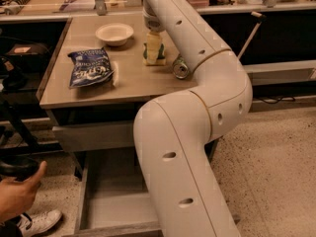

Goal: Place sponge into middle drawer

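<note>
Dark-green-topped, pale-yellow-based sponge (155, 58) beneath claw (154, 46) on table (128, 75)

1. Wooden table (123, 85), left of centre.
2. White bowl (114, 33): upright, far side of the tabletop.
3. Blue snack bag (90, 68): lying flat on the left of the tabletop, nearer than the bowl.
4. Can (180, 68): on its side at the tabletop's right edge, just right of the gripper (154, 46), which is low over the far-middle tabletop.
5. Closed grey drawer front (94, 135): directly under the tabletop.
6. White sneaker (37, 222): on the speckled floor (276, 157), near left corner.
</note>
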